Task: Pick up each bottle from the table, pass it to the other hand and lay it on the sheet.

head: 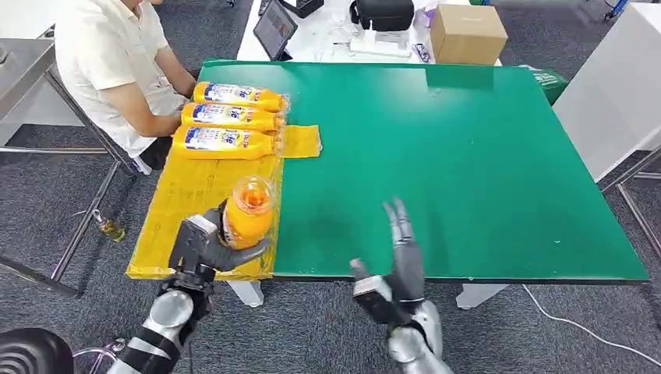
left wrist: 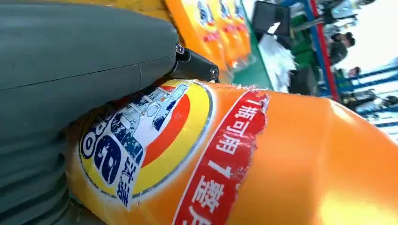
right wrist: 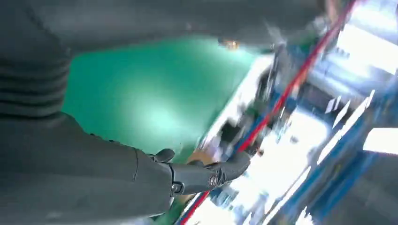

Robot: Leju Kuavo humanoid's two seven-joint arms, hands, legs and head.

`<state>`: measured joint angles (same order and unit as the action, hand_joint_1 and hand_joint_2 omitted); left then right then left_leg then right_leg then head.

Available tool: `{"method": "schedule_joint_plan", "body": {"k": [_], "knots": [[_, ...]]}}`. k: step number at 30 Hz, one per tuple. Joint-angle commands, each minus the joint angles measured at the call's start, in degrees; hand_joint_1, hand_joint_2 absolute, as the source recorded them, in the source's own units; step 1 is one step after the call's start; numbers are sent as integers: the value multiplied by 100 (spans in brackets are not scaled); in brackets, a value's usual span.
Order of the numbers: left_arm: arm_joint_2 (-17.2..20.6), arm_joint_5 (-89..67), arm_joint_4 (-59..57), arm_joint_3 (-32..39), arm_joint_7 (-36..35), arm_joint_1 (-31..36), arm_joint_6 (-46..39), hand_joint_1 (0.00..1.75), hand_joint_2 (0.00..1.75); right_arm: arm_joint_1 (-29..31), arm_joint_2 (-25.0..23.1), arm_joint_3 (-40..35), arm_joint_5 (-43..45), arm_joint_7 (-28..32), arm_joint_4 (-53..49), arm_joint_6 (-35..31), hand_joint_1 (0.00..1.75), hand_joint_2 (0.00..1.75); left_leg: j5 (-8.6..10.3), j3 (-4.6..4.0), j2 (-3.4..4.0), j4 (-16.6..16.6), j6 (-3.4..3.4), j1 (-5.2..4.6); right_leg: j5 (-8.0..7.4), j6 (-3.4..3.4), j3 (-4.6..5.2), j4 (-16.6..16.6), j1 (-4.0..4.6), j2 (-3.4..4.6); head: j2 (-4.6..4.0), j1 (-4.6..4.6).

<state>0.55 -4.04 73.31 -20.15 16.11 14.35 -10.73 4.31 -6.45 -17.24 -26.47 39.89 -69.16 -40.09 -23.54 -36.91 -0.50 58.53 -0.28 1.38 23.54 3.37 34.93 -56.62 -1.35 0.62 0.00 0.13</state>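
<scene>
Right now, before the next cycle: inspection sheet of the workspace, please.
Surface: green table, with a yellow sheet along its left side.
Job's things: three orange bottles lie side by side at the far end of the sheet; a fourth bottle is held above the sheet's near end.
Clutter: nothing seen on the green.
Hands: left hand grips the fourth bottle; right hand holds nothing, fingers apart, at the near table edge.
Cables: a white cable on the floor at right.
Surroundings: a seated person by the sheet; a cardboard box on a white table behind.
</scene>
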Motion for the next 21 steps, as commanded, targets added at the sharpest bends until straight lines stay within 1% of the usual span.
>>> {"method": "schedule_joint_plan", "body": {"k": [1, 3, 4, 5, 6, 7, 8, 11, 12, 13, 14, 15, 17, 19, 21], "knots": [[502, -1783, -1136, -261, -497, 1158, -415, 175, 175, -70, -12, 696, 425, 11, -616, 9, 0, 0, -3, 24, -12, 1, 9, 2, 9, -19, -30, -2, 7, -22, 0, -2], [502, -1783, -1136, -261, -497, 1158, -415, 175, 175, -70, -12, 696, 425, 11, -616, 9, 0, 0, 0, 16, -4, -3, 5, 0, 3, -12, -18, 1, 3, -10, 0, 2], [502, -1783, -1136, -261, -497, 1158, -415, 175, 175, -70, -12, 696, 425, 11, -616, 9, 0, 0, -9, 46, -3, -6, 11, 2, 11, -27, -49, 4, 10, -16, 0, -2], [502, -1783, -1136, -261, -497, 1158, -415, 175, 175, -70, -12, 696, 425, 11, -616, 9, 0, 0, -3, 26, 1, -4, 5, 0, 3, -16, -25, 1, 4, -9, 0, -4], [502, -1783, -1136, -261, -497, 1158, -415, 175, 175, -70, -12, 696, 425, 11, -616, 9, 0, 0, -8, 38, -1, -5, 8, 1, 8, -20, -37, 4, 7, -14, 0, 2], [502, -1783, -1136, -261, -497, 1158, -415, 175, 175, -70, -12, 696, 425, 11, -616, 9, 0, 0, 3, 12, -1, -4, 3, -1, -1, -8, -10, 2, 1, -7, 0, -2], [502, -1783, -1136, -261, -497, 1158, -415, 175, 175, -70, -12, 696, 425, 11, -616, 9, 0, 0, -6, 31, -2, -4, 7, 1, 7, -16, -31, 4, 5, -12, 0, 0], [502, -1783, -1136, -261, -497, 1158, -415, 175, 175, -70, -12, 696, 425, 11, -616, 9, 0, 0, -1, 18, 1, -3, 4, 0, 3, -10, -17, 2, 3, -7, 0, 2], [512, -1959, -1255, -320, -538, 1218, -451, 175, 175, -52, -61, 696, 385, 11, -584, 9, 0, 0, -6, 29, 0, -4, 7, 1, 7, -14, -30, 4, 5, -9, 0, -2], [559, -2634, -1693, -548, -823, 1507, -430, 175, 175, 16, -29, 538, 510, 11, -495, 9, 0, 0, -13, 47, 0, -5, 10, 1, 14, -21, -48, 5, 7, -13, 0, 0], [573, -3193, -2128, -752, -1041, 1788, -391, 175, 175, 52, -26, 469, 553, 11, -409, 9, 0, 0, 1, 15, -2, -2, 3, 1, 2, -10, -15, 1, 3, -9, 0, 0], [517, -3645, -2628, -921, -1205, 2091, -307, 175, 175, 127, -11, 353, 637, 11, -288, 9, 0, 0, -3, 27, -9, -1, 5, 3, 8, -17, -30, -1, 7, -19, 0, 0], [253, -4473, -3791, -1189, -1372, 2746, -259, 175, 175, 238, -19, 199, 683, 11, -100, 9, 0, 0, 7, 10, -16, -1, 2, 1, 2, -9, -15, 0, 4, -21, 0, 0], [25, -4725, -4487, -1255, -1481, 3111, 17, 175, 175, 325, -10, 88, 775, 11, 69, 9, 0, 0, 7, 28, -27, -1, 7, 6, 4, -21, -39, 1, 12, -37, 0, 2], [-91, -4798, -4833, -1249, -1623, 3271, 158, 175, 175, 364, -5, 33, 792, 11, 172, 9, 0, 0, 8, 24, -16, 0, 8, 6, -2, -16, -32, 5, 11, -24, 0, -2]]}}
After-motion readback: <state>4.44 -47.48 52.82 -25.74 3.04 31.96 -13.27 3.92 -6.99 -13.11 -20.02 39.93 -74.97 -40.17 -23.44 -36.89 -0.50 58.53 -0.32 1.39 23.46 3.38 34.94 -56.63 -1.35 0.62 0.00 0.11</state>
